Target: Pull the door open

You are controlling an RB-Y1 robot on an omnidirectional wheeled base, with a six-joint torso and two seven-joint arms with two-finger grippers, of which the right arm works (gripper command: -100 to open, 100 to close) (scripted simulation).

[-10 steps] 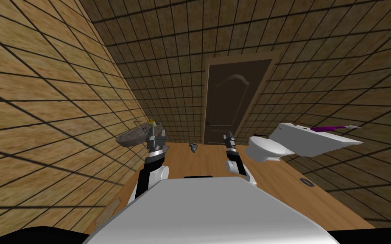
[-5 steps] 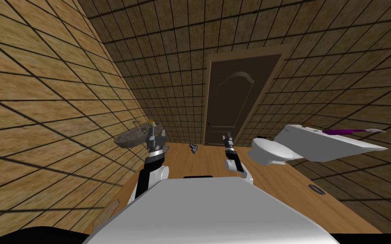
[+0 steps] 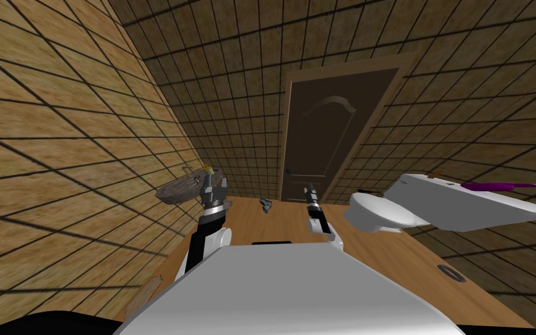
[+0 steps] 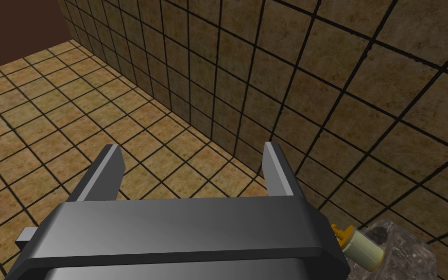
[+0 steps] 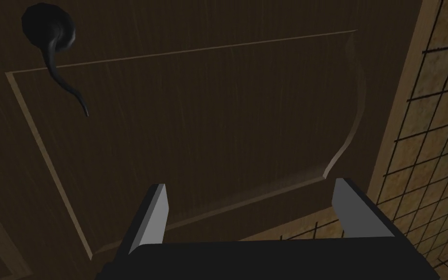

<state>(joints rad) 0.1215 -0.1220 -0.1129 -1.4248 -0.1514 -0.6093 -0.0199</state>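
A dark brown panelled door (image 3: 325, 134) stands shut in the far tiled wall, with a small black handle (image 3: 288, 170) on its left side. My right gripper (image 3: 309, 191) points toward it from a distance, open and holding nothing. Up close in the right wrist view, the door (image 5: 208, 121) lies ahead of my right gripper (image 5: 249, 199), and the black curved lever handle (image 5: 55, 53) hangs well off to one side of the fingers. My left gripper (image 3: 214, 185) is raised near the left wall; the left wrist view has my left gripper (image 4: 191, 160) open over tiles.
A white toilet (image 3: 377, 212) with a purple item (image 3: 496, 185) on its white cistern stands on the right. A grey stone-like basin (image 3: 179, 187) hangs on the left wall. A small grey object (image 3: 266, 204) lies on the wooden floor (image 3: 377, 256), which also has a drain (image 3: 451, 273).
I have moved forward toward the door, which looks larger now. The toilet and its cistern have slid right and closer. My left arm holds the same pose, while my right arm has moved slightly inward.
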